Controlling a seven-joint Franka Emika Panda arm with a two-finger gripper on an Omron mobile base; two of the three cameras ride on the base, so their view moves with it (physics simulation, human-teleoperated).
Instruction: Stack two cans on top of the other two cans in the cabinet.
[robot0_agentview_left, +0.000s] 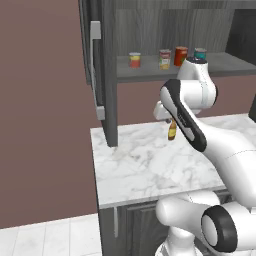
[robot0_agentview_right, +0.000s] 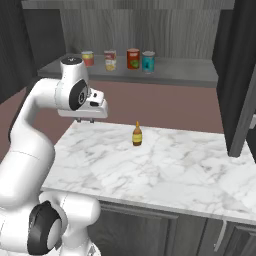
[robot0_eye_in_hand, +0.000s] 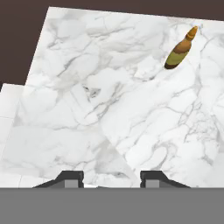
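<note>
The gripper (robot0_eye_in_hand: 111, 177) points down over the marble counter (robot0_eye_in_hand: 109, 113), its two dark fingertips standing wide apart with nothing between them. Off to one side on the veined white stone stands a small amber bottle (robot0_eye_in_hand: 180, 49), no part of the job.

All four cans sit in a row on the grey shelf (robot0_agentview_right: 190, 70) of the dark wood-grain wall cabinet (robot0_agentview_left: 150, 22), well above the hand: the short red-and-yellow can (robot0_agentview_right: 88, 58), the cream-labelled can (robot0_agentview_right: 110, 60) with its red top band, the red-orange can (robot0_agentview_right: 133, 58) and the teal-blue can (robot0_agentview_right: 148, 62) with a silver top. None is stacked yet.

They look like rigid, smooth-walled cylinders, likely light enough but slippery, so a firm squeeze across the middle of the side wall seems best. The flat lids should bear another can if it is set down centred and upright
</note>
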